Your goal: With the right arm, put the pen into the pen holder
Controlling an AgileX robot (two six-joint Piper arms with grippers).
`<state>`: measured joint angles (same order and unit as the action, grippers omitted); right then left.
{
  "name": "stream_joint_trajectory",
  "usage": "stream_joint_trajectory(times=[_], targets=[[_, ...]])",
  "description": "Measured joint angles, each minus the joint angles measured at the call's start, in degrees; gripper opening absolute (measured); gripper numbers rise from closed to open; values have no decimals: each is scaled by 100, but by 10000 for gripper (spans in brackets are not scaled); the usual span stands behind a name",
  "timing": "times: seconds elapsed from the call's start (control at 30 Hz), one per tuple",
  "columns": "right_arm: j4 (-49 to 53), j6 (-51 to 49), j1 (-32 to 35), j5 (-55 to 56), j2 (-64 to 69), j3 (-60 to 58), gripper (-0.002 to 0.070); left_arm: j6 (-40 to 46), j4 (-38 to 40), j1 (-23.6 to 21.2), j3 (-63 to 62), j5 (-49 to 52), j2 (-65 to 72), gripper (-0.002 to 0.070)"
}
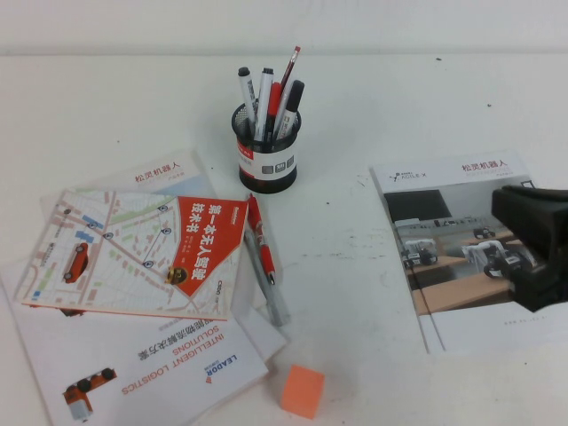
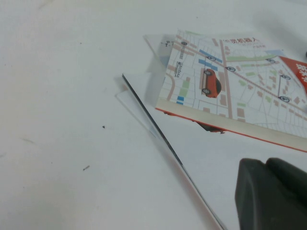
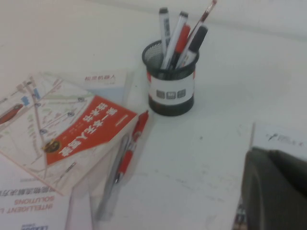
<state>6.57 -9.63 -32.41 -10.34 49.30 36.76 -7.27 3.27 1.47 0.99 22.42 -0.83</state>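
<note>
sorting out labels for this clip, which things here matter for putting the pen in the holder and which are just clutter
Job: red pen lying beside the map book; black mesh pen holder; right gripper, shut and empty, over the right brochure.

Lying about: grey-silver pen; map book; left brochures; orange block; pens already in the holder; left gripper, near the map book.

An office-like desk: white table [image 1: 373,293], robotics brochures [image 1: 461,248], pen holder [image 1: 266,160] full of pens
</note>
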Motion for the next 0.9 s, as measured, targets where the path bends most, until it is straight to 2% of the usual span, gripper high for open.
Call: stream_joint_trajectory(times=[0.23, 0.4, 0.7, 0.9], targets=[[219, 11, 12, 508, -508, -569, -19, 0, 0, 0, 0, 0, 0, -2], [-70, 11, 86, 984, -1060, -1414, -19, 0, 0, 0, 0, 0, 0, -3], [-173, 11, 1627, 1034, -2993, -2838, -19, 0, 0, 0, 0, 0, 0, -3], [-255, 11, 2555, 1066, -4164, -3301, -19, 0, 0, 0, 0, 0, 0, -3]])
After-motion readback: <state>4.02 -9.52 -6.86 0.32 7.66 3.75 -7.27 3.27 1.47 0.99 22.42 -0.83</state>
